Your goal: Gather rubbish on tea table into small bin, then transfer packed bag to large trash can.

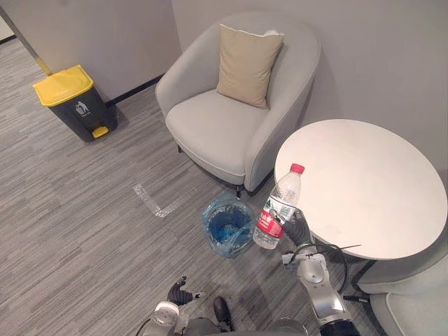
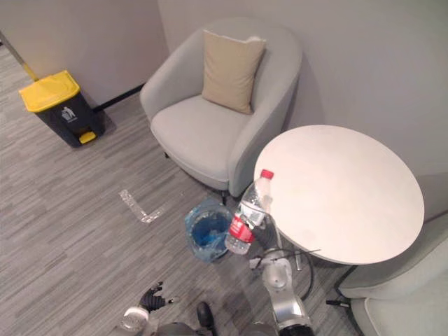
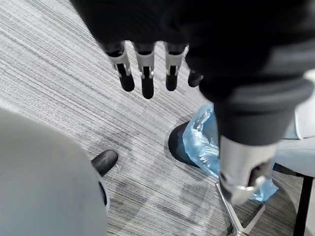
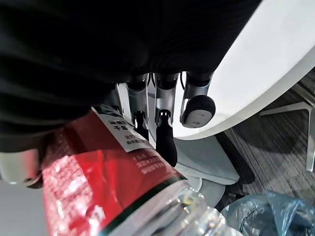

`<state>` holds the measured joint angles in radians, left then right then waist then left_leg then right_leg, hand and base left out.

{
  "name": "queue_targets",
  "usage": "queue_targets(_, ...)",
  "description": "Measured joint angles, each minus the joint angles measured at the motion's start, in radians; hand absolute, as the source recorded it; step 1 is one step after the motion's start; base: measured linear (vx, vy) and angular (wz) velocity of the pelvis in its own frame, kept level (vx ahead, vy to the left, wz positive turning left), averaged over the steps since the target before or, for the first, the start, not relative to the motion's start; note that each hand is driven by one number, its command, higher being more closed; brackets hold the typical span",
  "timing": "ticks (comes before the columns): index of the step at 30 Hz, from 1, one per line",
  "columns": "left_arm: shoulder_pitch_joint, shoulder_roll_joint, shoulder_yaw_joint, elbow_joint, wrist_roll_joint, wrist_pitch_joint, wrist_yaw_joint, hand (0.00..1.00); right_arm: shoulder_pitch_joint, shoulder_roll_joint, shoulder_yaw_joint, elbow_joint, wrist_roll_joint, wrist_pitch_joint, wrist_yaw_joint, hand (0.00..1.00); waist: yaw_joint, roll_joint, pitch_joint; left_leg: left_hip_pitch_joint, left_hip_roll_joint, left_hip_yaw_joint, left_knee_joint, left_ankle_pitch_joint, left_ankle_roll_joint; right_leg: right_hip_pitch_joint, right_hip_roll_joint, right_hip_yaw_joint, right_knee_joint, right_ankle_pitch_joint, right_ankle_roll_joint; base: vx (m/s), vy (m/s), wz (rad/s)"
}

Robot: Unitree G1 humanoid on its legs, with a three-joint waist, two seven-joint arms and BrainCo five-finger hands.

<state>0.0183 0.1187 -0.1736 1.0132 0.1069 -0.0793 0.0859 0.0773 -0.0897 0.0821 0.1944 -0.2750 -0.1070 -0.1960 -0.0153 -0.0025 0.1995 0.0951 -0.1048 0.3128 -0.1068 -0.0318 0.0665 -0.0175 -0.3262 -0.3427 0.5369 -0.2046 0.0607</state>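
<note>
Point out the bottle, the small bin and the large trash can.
bottle [image 1: 268, 220], left eye view, red label.
small bin [image 1: 208, 218], left eye view, bag-lined left rim.
large trash can [image 1: 63, 85], left eye view, yellow lid.

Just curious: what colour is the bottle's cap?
Red cap on the bottle; left eye view shows it best.

One bottle [image 1: 278, 210], one table [image 1: 364, 182], two bins [image 1: 227, 225] [image 1: 73, 105]
</note>
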Motion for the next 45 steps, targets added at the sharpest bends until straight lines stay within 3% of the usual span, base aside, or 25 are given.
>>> queue_targets(2,0.001,0.007,0.0,0.0,-0.006,0.0,0.002,0.0,0.017,0.005,0.004,0.002,0.0,0.0,0.002,1.0,-0.007,0.006,0.004,0.004,0.038,-0.042,0.01,-0.001,0.001,-0.06,0.07,0.081,0.035,-0.062,-0.001,0.13,-0.031,0.59)
queue_targets(4,0.0,0.008,0.0,0.001,-0.015,0.0,0.002,0.0,0.021,0.005,0.022,0.011,0.0,0.0,0.008,1.0,-0.008,0.011,0.007,0.007,0.065,-0.079,0.023,-0.007,-0.003,-0.113,0.131,0.11,0.021,-0.073,0.003,0.12,-0.039,0.6)
queue_targets(7,0.001,0.013,0.0,0.001,-0.028,0.0,-0.001,0.0,0.027,0.001,0.028,0.017,0.0,0.0,0.019,1.0,-0.007,-0.002,0.0,0.007,0.058,-0.11,0.075,-0.034,-0.031,-0.13,0.155,0.117,-0.079,-0.041,-0.013,0.18,-0.088,0.51)
queue_targets(9,0.005,0.018,0.002,0.001,-0.03,0.0,-0.001,0.0,0.03,0.002,0.037,0.016,0.0,-0.001,0.023,1.0,-0.007,-0.029,-0.018,-0.018,0.033,-0.136,0.151,-0.086,-0.041,-0.121,0.15,0.125,-0.187,0.052,-0.029,0.19,-0.141,0.49)
queue_targets(10,0.003,0.014,0.005,0.006,-0.031,0.002,0.001,0.0,0.032,-0.007,0.036,0.016,0.001,0.0,0.024,1.0,-0.012,-0.017,-0.02,-0.03,0.045,-0.149,0.186,-0.107,-0.049,-0.107,0.155,0.118,-0.19,0.05,-0.023,0.21,-0.146,0.39)
queue_targets(12,0.009,-0.012,0.01,0.011,-0.029,0.0,-0.001,0.0,0.042,-0.03,0.034,0.013,0.001,0.0,0.027,1.0,-0.011,0.036,-0.035,-0.081,0.095,-0.155,0.288,-0.159,-0.064,-0.071,0.195,0.075,-0.252,0.054,-0.031,0.31,-0.141,0.27)
queue_targets(14,0.008,-0.017,0.011,0.007,-0.03,-0.001,-0.003,0.0,0.044,-0.031,0.026,0.013,0.002,0.001,0.029,1.0,-0.009,0.051,-0.027,-0.107,0.128,-0.137,0.382,-0.176,-0.086,-0.035,0.219,0.061,-0.293,0.059,-0.039,0.3,-0.131,0.16)
queue_targets(16,0.007,-0.018,0.011,-0.002,-0.03,0.0,-0.004,0.0,0.048,-0.031,0.019,0.012,0.002,0.001,0.028,1.0,-0.007,0.05,-0.02,-0.136,0.162,-0.116,0.514,-0.195,-0.122,0.025,0.239,0.059,-0.341,0.063,-0.045,0.24,-0.09,-0.03)
queue_targets(18,0.005,-0.019,0.019,-0.009,-0.029,-0.003,-0.003,0.0,0.044,-0.036,0.017,0.008,0.004,0.0,0.025,1.0,0.001,0.035,-0.007,-0.166,0.18,-0.105,0.609,-0.233,-0.133,0.074,0.232,0.084,-0.366,0.063,-0.046,0.24,-0.006,-0.35)
queue_targets(20,0.004,-0.025,0.016,-0.011,-0.029,-0.002,-0.004,0.0,0.031,-0.035,0.018,0.006,0.008,0.0,0.023,1.0,0.001,0.049,0.001,-0.168,0.216,-0.126,0.536,-0.24,-0.133,0.087,0.232,0.118,-0.366,0.063,-0.045,0.16,0.106,-0.56)
queue_targets(21,0.002,-0.028,0.008,-0.011,-0.029,-0.002,-0.003,0.0,0.028,-0.036,0.017,0.005,0.009,0.0,0.02,1.0,0.001,0.06,0.004,-0.168,0.235,-0.15,0.452,-0.202,-0.127,0.087,0.233,0.137,-0.364,0.06,-0.04,0.14,0.181,-0.53)
queue_targets(22,-0.001,-0.033,0.0,-0.011,-0.029,-0.003,-0.006,0.0,0.029,-0.037,0.017,0.0,0.01,0.001,0.02,1.0,0.003,0.073,0.007,-0.161,0.238,-0.175,0.391,-0.13,-0.16,0.089,0.232,0.156,-0.362,0.044,-0.013,0.14,0.169,-0.46)
queue_targets(25,-0.01,-0.018,-0.022,-0.012,-0.019,-0.002,-0.006,0.0,0.043,-0.024,0.019,-0.022,0.01,0.0,0.021,1.0,-0.004,0.048,0.004,-0.145,0.186,-0.16,0.352,-0.117,-0.144,0.089,0.192,0.172,-0.402,0.062,0.02,0.12,0.146,-0.09)
queue_targets(27,-0.01,-0.014,-0.022,-0.014,-0.007,-0.002,-0.004,0.0,0.041,-0.023,0.021,-0.022,0.008,0.0,0.024,1.0,0.001,0.046,0.003,-0.131,0.173,-0.154,0.339,-0.115,-0.141,0.096,0.181,0.186,-0.406,0.067,0.027,0.09,0.12,-0.04)
queue_targets(31,-0.002,0.0,-0.021,-0.013,0.01,-0.001,-0.002,0.0,0.04,-0.026,0.048,-0.021,0.001,0.0,0.027,1.0,0.003,0.045,-0.003,-0.048,0.178,-0.131,0.257,-0.107,-0.131,0.124,0.191,0.202,-0.408,0.069,0.027,0.06,0.012,-0.15)
queue_targets(36,0.0,0.001,-0.02,-0.01,0.006,-0.002,0.004,0.0,-0.008,-0.07,0.102,0.068,-0.041,0.0,0.027,1.0,0.0,0.047,0.0,-0.064,0.187,-0.113,0.227,-0.087,-0.14,0.072,0.203,0.217,-0.376,0.069,0.027,0.02,-0.024,-0.13)
queue_targets(38,-0.01,0.001,-0.02,-0.015,-0.009,-0.004,0.011,0.0,-0.096,-0.113,0.138,0.161,-0.075,0.0,0.026,1.0,0.001,0.051,0.022,-0.117,0.197,-0.114,0.254,-0.074,-0.14,-0.005,0.202,0.218,-0.299,0.069,0.027,-0.06,-0.021,0.03)
queue_targets(41,-0.05,0.014,-0.008,-0.038,-0.058,-0.016,0.033,0.0,-0.241,-0.18,0.19,0.259,-0.125,0.005,0.019,1.0,0.021,0.055,0.112,-0.206,0.215,-0.128,0.361,-0.075,-0.138,-0.12,0.197,0.217,-0.131,0.069,0.027,-0.13,-0.023,0.15)
queue_targets(43,-0.092,0.037,0.017,-0.054,-0.088,-0.025,0.048,0.0,-0.387,-0.218,0.248,0.317,-0.161,0.005,0.014,1.0,0.027,0.052,0.178,-0.34,0.232,-0.131,0.484,-0.086,-0.124,-0.238,0.188,0.215,-0.032,0.068,0.026,-0.22,-0.022,0.09)
queue_targets(45,-0.115,0.038,0.038,-0.062,-0.104,-0.026,0.054,0.0,-0.452,-0.24,0.269,0.344,-0.163,0.004,0.012,1.0,0.035,0.061,0.212,-0.395,0.242,-0.133,0.538,-0.1,-0.121,-0.289,0.188,0.213,0.005,0.065,0.022,-0.18,-0.009,-0.02)
